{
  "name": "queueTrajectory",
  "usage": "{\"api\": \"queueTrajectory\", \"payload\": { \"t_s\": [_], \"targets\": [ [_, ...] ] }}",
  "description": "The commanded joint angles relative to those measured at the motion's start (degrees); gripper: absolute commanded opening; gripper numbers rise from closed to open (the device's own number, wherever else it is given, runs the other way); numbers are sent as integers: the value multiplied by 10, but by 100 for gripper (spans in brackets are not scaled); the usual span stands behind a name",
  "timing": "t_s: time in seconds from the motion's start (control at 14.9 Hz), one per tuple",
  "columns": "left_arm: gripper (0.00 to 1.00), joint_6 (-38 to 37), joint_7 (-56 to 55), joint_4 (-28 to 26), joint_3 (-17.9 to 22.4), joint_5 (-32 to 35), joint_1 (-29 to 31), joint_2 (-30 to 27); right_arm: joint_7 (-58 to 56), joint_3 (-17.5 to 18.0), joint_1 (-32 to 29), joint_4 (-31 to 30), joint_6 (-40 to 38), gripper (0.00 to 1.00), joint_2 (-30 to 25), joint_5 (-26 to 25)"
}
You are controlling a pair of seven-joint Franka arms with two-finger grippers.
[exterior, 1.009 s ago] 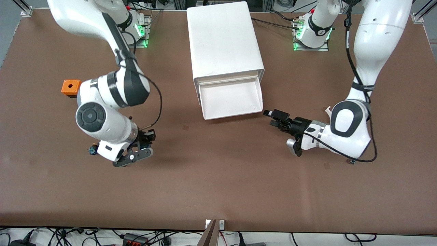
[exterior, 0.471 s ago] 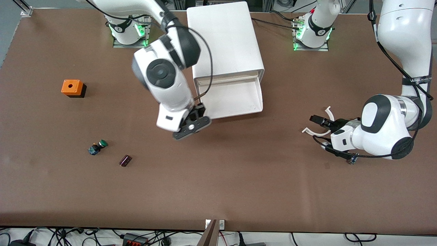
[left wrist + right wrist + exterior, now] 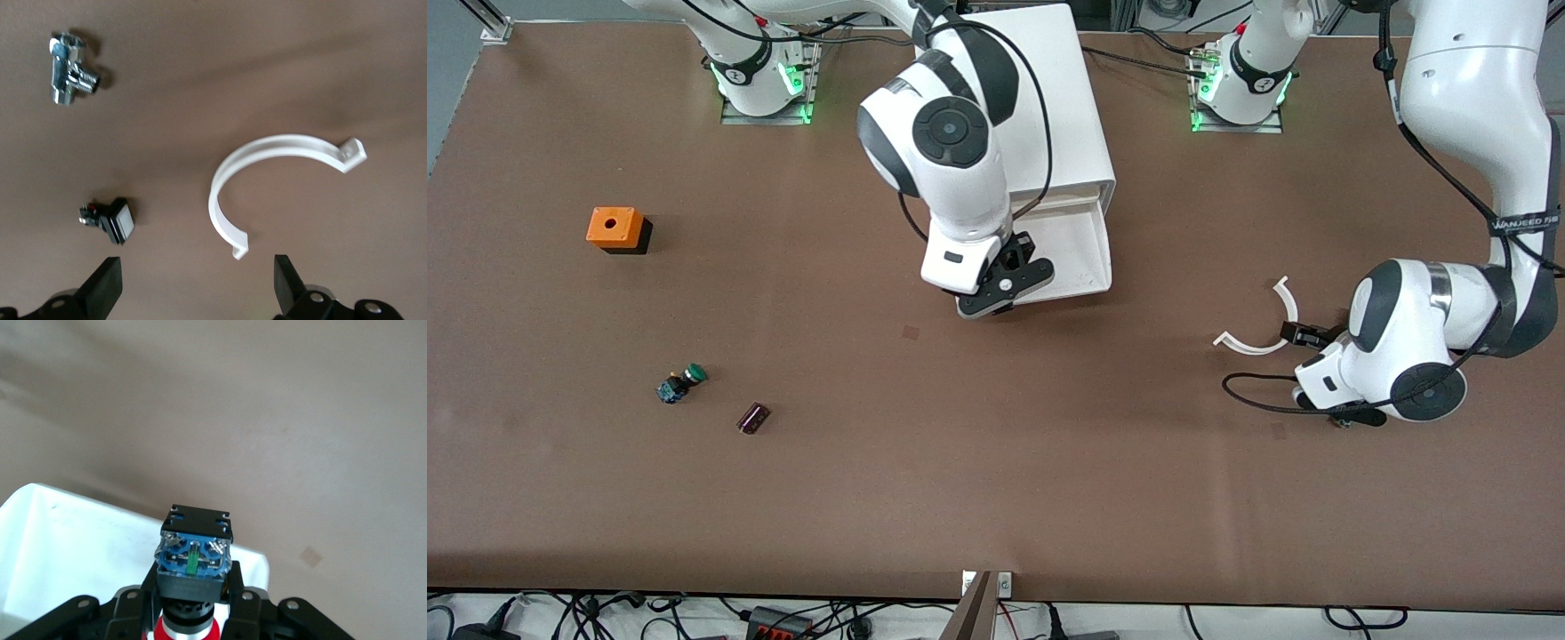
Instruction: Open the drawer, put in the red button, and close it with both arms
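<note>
white drawer [image 3: 1080, 253], red button [image 3: 192, 577] blue-black body, orange cube [image 3: 612, 228], brown table [image 3: 996, 480]

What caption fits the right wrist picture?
Right gripper holds the red button above the open white drawer.

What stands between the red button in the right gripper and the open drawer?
Nothing visible. The right gripper holds the red button over the front edge of the open drawer, whose visible part is bare.

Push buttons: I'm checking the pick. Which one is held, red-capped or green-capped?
The red button, clamped in the right gripper over the open drawer. The green-capped button lies on the table.
</note>
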Motion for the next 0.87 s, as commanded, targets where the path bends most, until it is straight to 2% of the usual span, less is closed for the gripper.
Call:
{"api": "queueTrajectory", "payload": {
  "t_s": [0.0,0.13,0.34,0.81],
  "targets": [
    [100,15,-4,3,0,19,9,13,22,15,8,23,0,0,29,5],
    [100,15,-4,3,0,13,10,18,43,24,11,22,0,0,40,6],
    [100,17,-4,4,4,9,20,34,47,29,11,22,-4,0,53,41],
    [100,27,-9,37,-1,-6,35,45,88,30,11,17,-22,0,59,47]
  ]
}}
